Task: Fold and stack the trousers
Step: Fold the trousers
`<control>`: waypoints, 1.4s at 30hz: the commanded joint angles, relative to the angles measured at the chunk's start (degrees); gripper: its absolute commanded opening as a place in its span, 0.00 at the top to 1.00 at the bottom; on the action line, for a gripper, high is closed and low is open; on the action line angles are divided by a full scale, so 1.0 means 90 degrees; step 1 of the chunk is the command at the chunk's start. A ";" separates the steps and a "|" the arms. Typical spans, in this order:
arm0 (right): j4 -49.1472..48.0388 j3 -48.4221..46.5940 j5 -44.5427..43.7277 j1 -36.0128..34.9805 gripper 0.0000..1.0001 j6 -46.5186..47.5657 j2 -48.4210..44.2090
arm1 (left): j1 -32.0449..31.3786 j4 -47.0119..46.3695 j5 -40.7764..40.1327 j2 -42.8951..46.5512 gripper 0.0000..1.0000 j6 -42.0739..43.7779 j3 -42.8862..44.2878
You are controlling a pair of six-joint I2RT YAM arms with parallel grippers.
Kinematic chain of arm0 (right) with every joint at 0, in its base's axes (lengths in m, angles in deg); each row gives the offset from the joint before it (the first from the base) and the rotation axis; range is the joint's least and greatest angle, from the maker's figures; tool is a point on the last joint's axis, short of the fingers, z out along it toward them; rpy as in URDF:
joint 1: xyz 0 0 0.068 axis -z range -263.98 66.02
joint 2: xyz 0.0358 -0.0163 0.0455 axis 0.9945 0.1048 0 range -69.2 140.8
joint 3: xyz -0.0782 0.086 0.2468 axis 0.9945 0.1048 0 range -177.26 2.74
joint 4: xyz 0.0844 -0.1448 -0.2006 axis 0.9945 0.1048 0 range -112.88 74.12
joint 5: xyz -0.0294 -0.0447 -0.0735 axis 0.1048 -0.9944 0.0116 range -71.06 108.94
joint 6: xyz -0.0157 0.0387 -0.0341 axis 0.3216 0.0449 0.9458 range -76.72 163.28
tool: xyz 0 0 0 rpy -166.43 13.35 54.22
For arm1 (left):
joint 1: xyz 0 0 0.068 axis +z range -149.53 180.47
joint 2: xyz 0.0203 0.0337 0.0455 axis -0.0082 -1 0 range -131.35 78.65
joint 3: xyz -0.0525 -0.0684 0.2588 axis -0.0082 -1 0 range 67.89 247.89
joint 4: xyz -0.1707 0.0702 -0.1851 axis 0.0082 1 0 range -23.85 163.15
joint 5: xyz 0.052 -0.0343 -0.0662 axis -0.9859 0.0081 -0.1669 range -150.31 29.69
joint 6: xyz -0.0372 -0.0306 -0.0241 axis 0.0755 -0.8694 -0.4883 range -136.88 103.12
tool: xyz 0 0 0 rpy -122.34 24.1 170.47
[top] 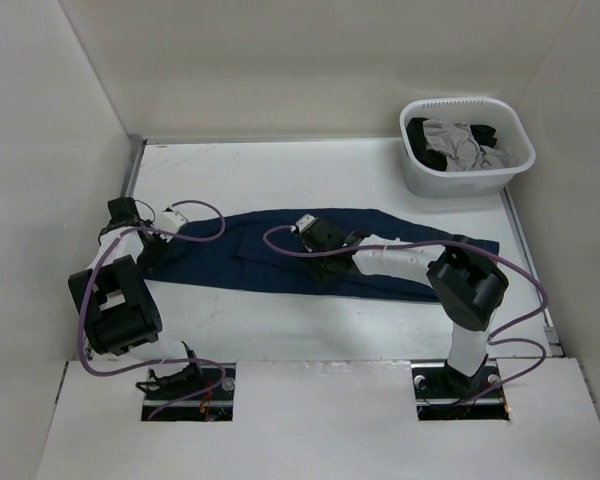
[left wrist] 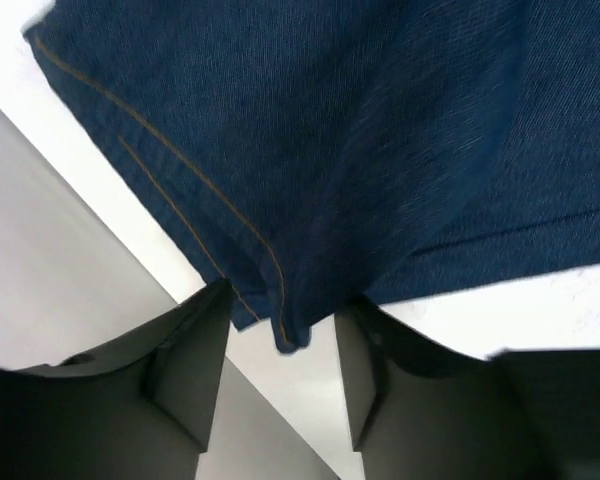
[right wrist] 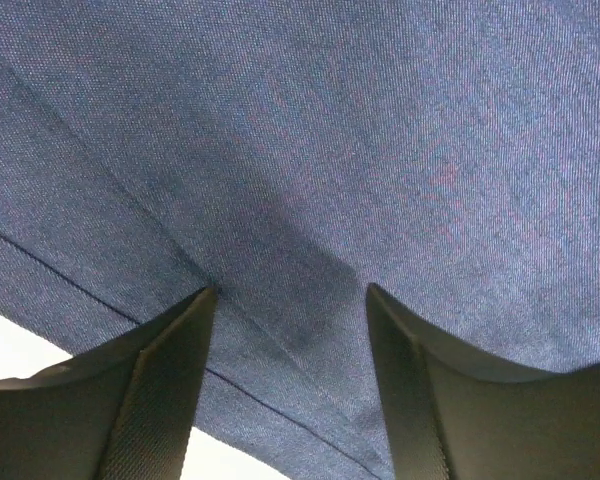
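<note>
The table carries the trousers, flat and folded lengthwise: one leg over the other. My right gripper stands wide mid-length. My left gripper narrowly straddles an end corner; whether it grips, I cannot tell. Next: pinch, then lift evenly.

white tabletop, dark navy trousers laid flat across its middle, left to right, white basket in the far right corner
</note>
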 commanded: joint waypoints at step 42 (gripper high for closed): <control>0.0285 0.1397 0.0818 -0.1024 0.88 0.0727 -0.1051 | 0.0634 -0.1173 -0.0858 0.1159 0.92 0.2379 -0.1569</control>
